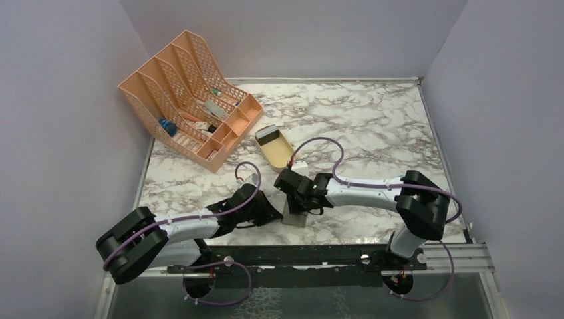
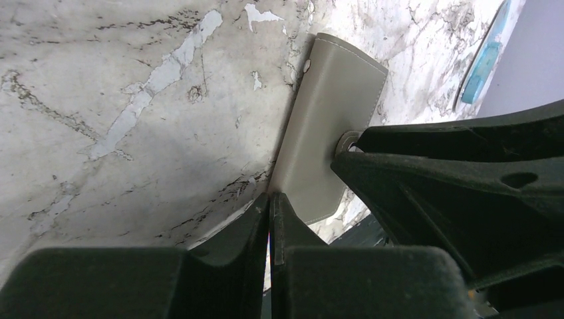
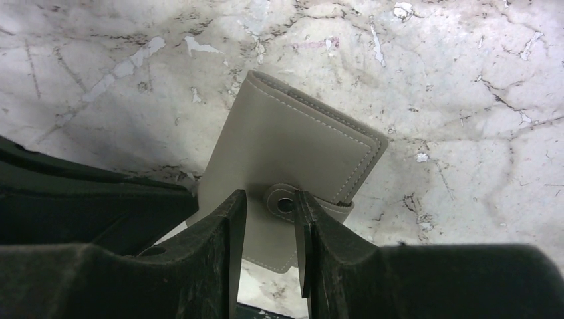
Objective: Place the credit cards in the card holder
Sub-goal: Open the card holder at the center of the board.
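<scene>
Noting black two-finger left gripper [image 2: 271, 199] hard against the lens, fingers pressing almost together with only a hairline slit between. Placing those fingertips at the near corner of the small flat grey stitched card holder [image 3: 292, 143]. Not managing to tell whether the wallet's edge is being pinched or merely touched.

Seeing black right gripper [image 3: 269, 196] standing over the same card holder, jaws spreading part-way, straddling the round metal snap [image 3: 286, 204] on the closing tab. Finding one finger overlapping that tab, and making out no grip on anything.

Locating card holder folded closed, tab wrapping over its edge, lying on the white grey-veined marble tabletop [image 1: 372, 126]. Placing it on the near side of the tan oval tray [image 1: 284, 159], a little apart from it, toward the arm bases. Seeing both grippers meeting there, left one reaching in from the tray's near-left, right one from its near-right.

Spotting whitish flat rectangular card [image 1: 269, 136] lying inside the tray at its far end.

Logging large peach mesh file rack [image 1: 174, 80] standing near the tray on its far-left side, compartments holding assorted bits too small to name.
</scene>
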